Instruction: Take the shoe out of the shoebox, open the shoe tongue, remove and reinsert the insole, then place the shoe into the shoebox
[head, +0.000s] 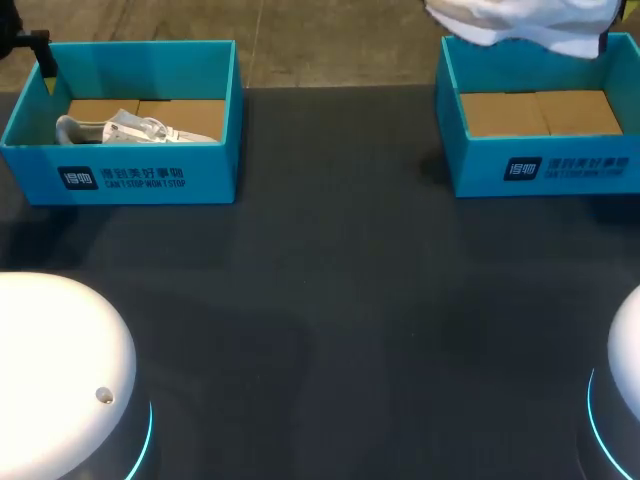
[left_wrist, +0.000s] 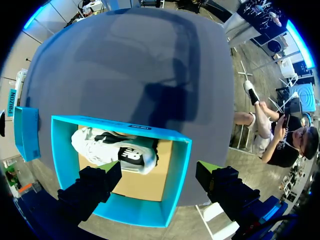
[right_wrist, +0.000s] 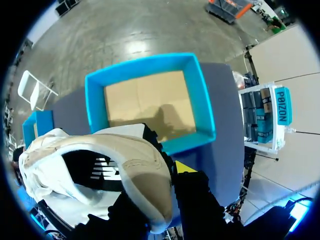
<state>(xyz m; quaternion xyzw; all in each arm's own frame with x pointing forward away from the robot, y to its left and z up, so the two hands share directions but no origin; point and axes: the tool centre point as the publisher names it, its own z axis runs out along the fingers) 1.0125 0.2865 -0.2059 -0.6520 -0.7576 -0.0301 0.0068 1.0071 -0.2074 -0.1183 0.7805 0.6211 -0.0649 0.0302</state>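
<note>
- Head view: two teal boxes are being carried well apart on the dark desk (head: 330, 300). A white lying shoe (head: 130, 130) is being kept on its side on the cardboard floor of the left shoebox (head: 120, 178). The brown cardboard floor of the right shoebox (head: 545, 170) is being shown, and a white lifted shoe (head: 520, 25) is being held in the air over its far wall.
- Left wrist view: the left jaws are being kept released, with the black fingers (left_wrist: 92, 187) spread wide above the near end of the left shoebox (left_wrist: 177, 175). One finger is being held over the inside of the box and the other outside its wall. The lying shoe (left_wrist: 115, 150) is being seen just ahead of the inner finger. The right shoebox (left_wrist: 27, 132) is being seen off to the side on the desk (left_wrist: 150, 65).
- Right wrist view: the lifted shoe (right_wrist: 100, 165) is being grasped by the right jaws, its heel end being pinched between the black fingers (right_wrist: 197, 200). The right shoebox (right_wrist: 140, 62) is being seen below and ahead of it.
</note>
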